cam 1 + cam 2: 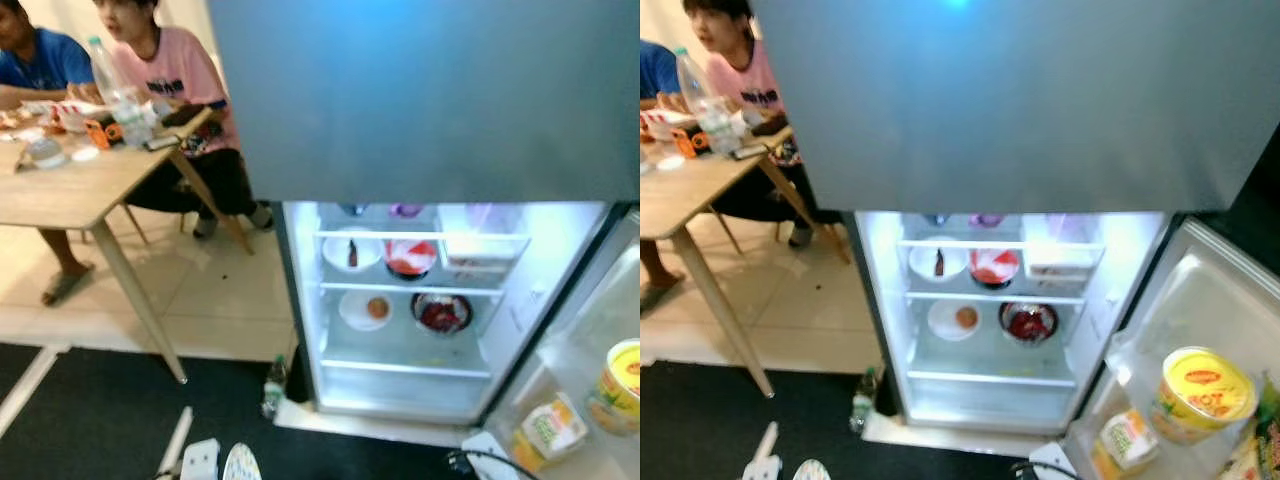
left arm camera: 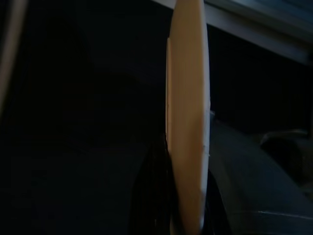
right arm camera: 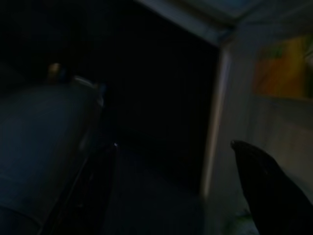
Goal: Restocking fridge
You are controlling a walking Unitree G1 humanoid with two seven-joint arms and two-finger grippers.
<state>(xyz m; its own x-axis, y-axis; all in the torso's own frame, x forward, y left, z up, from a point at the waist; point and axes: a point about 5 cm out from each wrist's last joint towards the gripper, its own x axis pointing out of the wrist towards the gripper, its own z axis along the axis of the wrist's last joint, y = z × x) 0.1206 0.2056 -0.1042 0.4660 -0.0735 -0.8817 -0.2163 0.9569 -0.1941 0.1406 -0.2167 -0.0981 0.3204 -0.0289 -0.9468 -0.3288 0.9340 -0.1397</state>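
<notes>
The fridge [image 1: 420,110] stands directly ahead of me, its lower compartment open and lit, its door [image 1: 1200,330] swung out on my right side. A wooden table [image 1: 60,190] sits well off to my left, with two seated people [image 1: 170,70] behind it and a clear bottle [image 1: 112,75] on its top. Inside the fridge, the upper glass shelf carries a white plate [image 1: 352,250] and a bowl with red contents [image 1: 410,258]; the shelf below carries a second plate [image 1: 365,310] and a dark bowl [image 1: 441,313]. The door rack holds a yellow tub [image 1: 1200,392] and, just beside it, a small carton [image 1: 1132,436]. A small bottle [image 1: 274,385] stands on the floor by the fridge's left corner. My left gripper [image 2: 188,205] hangs low in shadow, its fingers closed narrow on a thin cream plate [image 2: 187,122] seen edge-on. My right gripper [image 3: 173,186] hangs low near the door, fingers spread wide apart, holding nothing.
</notes>
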